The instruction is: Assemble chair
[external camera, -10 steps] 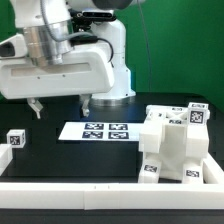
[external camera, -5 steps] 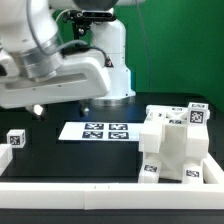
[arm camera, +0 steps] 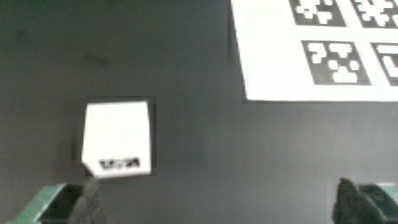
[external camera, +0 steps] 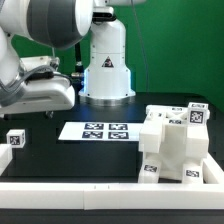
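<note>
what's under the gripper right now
In the wrist view, a small white chair piece with a tag lies on the black table, below the open gripper's fingers but not touching them. The marker board lies off to one side. What's under the piece is hidden.

A robotics lab, set up for recording. A white Franka arm (external camera: 105, 55) stands bolted at the back of a black table (external camera: 60, 155), with a plain green backdrop (external camera: 175, 45) behind it. A white rail (external camera: 70, 192) fences the work area. The marker board (external camera: 97, 131) with its printed tags lies flat on the table, beyond the fingers (arm camera: 64, 200) in the wrist view. Similar tags mark the white chair parts (external camera: 175, 145), as for camera tracking.
</note>
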`<action>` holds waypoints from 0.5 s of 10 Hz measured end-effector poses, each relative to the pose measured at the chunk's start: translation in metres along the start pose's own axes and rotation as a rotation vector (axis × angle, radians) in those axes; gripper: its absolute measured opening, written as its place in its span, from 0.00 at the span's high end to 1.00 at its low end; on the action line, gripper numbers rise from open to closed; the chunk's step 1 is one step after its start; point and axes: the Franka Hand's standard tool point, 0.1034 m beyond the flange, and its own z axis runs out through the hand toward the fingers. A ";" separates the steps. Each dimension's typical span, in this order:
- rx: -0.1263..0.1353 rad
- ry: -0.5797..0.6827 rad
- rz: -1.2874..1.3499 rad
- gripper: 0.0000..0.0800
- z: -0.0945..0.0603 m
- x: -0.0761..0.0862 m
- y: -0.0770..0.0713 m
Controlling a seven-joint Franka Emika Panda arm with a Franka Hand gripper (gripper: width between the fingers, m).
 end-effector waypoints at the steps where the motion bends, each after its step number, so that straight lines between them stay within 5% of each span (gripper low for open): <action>1: 0.002 -0.005 0.002 0.19 0.003 -0.001 0.001; 3: -0.037 -0.068 0.004 0.19 0.025 0.005 0.028; 5: -0.036 -0.073 0.028 0.19 0.029 0.005 0.037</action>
